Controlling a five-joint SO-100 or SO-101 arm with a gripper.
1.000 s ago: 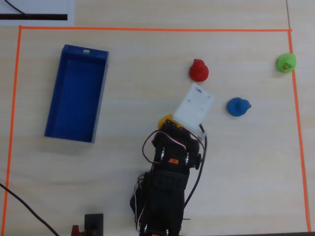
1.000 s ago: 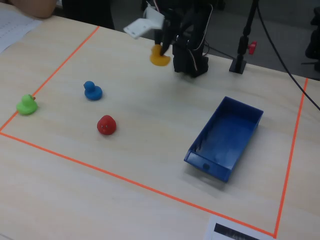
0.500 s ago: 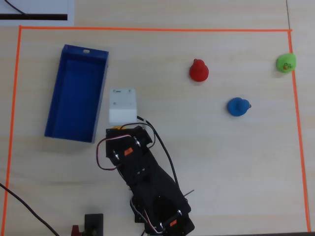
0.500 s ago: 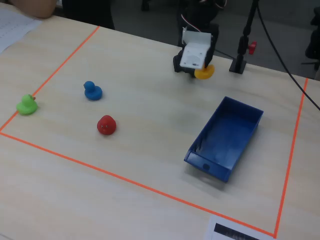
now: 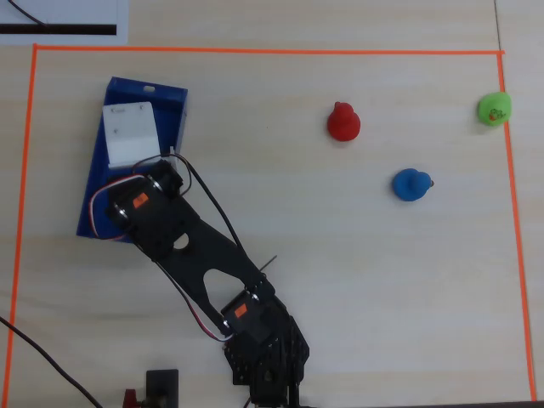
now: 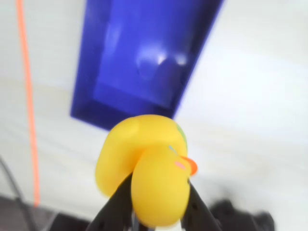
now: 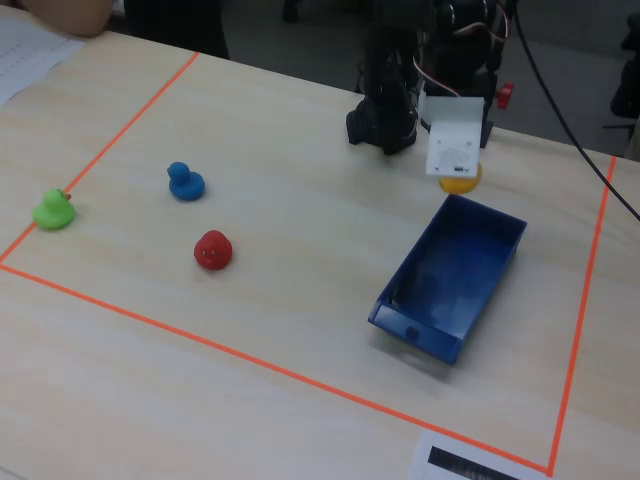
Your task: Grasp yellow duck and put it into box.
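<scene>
The yellow duck [image 6: 144, 168], with its small orange beak, is held off the table between two black fingers [image 6: 118, 207] of my gripper [image 6: 158, 186], which is shut on it. In the fixed view the duck [image 7: 460, 181] hangs under the white wrist block [image 7: 452, 142], just above the far short end of the blue box [image 7: 404, 325]. From overhead the white block [image 5: 129, 133] sits over the box [image 5: 176, 110] and hides the duck. The wrist view shows the box [image 6: 144, 57] lying below and ahead of the duck.
A red duck [image 5: 343, 122], a blue duck [image 5: 412, 184] and a green duck [image 5: 494, 108] stand on the right half of the table. Orange tape [image 5: 255, 51] frames the work area. A black stand [image 7: 478, 128] is beside the arm's base.
My arm has swung left in the overhead view, from the table's middle to over the box, carrying the yellow duck with it. The other ducks and the box have not moved.
</scene>
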